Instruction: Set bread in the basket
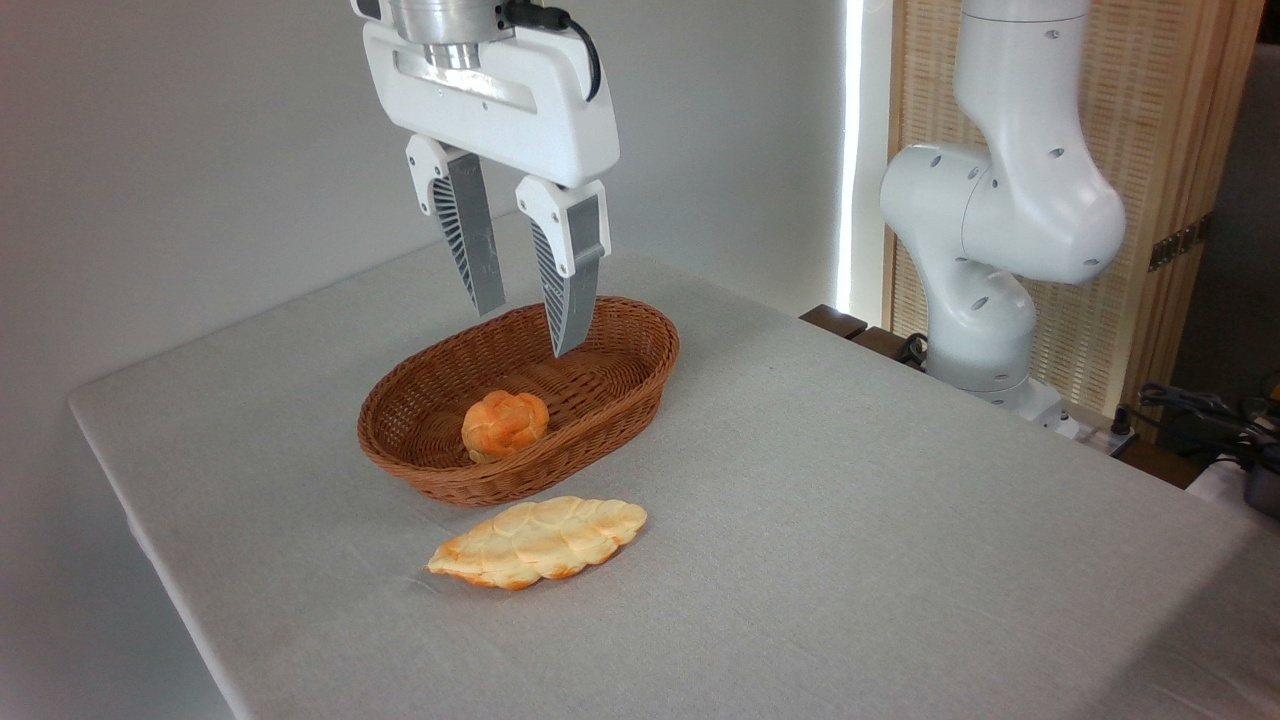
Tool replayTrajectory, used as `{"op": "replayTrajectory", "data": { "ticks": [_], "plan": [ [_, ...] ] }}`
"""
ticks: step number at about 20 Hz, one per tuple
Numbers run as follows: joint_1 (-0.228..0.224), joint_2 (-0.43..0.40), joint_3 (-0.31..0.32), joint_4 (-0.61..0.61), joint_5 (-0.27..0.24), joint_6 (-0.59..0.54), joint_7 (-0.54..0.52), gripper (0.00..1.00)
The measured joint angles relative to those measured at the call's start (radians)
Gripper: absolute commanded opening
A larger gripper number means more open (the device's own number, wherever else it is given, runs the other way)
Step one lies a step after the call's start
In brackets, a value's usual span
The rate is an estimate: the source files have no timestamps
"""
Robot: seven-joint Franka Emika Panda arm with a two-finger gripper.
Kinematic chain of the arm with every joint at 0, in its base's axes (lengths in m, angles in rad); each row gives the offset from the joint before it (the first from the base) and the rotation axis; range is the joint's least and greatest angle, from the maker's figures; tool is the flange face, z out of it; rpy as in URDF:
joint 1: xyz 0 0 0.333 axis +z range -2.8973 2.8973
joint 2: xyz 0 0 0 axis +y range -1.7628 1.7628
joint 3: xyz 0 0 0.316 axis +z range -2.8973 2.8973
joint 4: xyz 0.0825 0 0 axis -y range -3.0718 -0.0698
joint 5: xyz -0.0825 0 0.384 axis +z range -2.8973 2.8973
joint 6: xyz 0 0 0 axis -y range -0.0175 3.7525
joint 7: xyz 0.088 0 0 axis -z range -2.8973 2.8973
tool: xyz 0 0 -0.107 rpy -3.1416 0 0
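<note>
One bun (505, 424), one basket (520, 400), one flat loaf (540, 541). The bun lies in the basket at six o'clock, below the gripper (525, 325), whose jaws hang apart, empty.

Tabletop (850, 500): pale grey cloth cover, plain weave, corner toward left. Basket (610, 400): oval brown wicker, low sides, sits directly on tabletop, left of middle. Loaf (540, 541): flat, pale golden, leaf-shaped, lies on cloth just in front of basket, near its rim but apart, long axis roughly parallel to basket.

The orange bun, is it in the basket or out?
In. The bun lies on the basket floor, under the open, empty hand.
</note>
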Motion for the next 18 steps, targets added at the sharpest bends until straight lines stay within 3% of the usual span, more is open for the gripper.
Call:
{"op": "replayTrajectory", "data": {
  "ticks": [5,11,18],
  "plan": [
    [-0.057,0.018,0.07,0.0,0.0,0.0,0.006,1.0],
    [-0.084,0.054,0.035,0.0,-0.001,0.0,0.025,1.0],
    [-0.079,0.057,0.045,0.009,-0.001,0.01,0.025,1.0]
  ]
}}
